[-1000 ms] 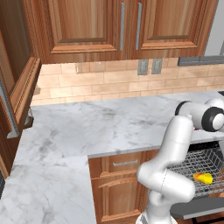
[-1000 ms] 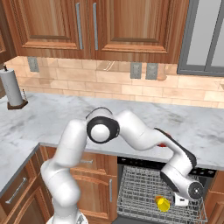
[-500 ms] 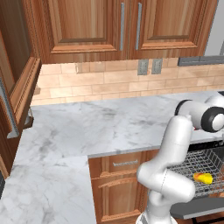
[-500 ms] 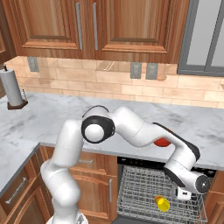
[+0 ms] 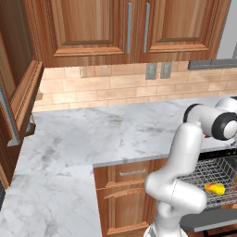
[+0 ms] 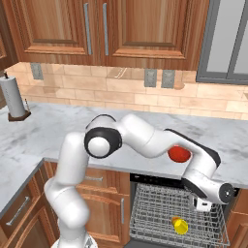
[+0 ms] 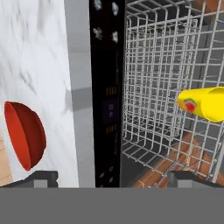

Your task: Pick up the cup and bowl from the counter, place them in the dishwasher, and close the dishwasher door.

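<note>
The yellow cup [image 6: 179,225] [image 5: 214,188] [image 7: 205,103] lies on its side in the grey wire rack [image 6: 150,213] [image 7: 153,87] of the open dishwasher. On the white marble counter [image 6: 58,131] [image 7: 39,52], close to its front edge, sits the red bowl [image 6: 179,154] [image 7: 25,134], just above the dishwasher's black top strip [image 7: 107,96]. My gripper [image 6: 202,205] [image 7: 113,178] hangs open and empty over the rack's right side, below the counter edge and above the cup. The grey dishwasher door [image 5: 206,223] is folded down under the rack.
A paper towel roll [image 6: 13,98] stands at the counter's back left. Wooden cabinets and drawers [image 6: 101,198] flank the dishwasher, and wall cabinets hang above. My own arm arches over the counter edge right in front of the bowl.
The hand has lifted up and to the right, away from the cup lying in the rack. The arm's swing has uncovered the red bowl in the right base view.
</note>
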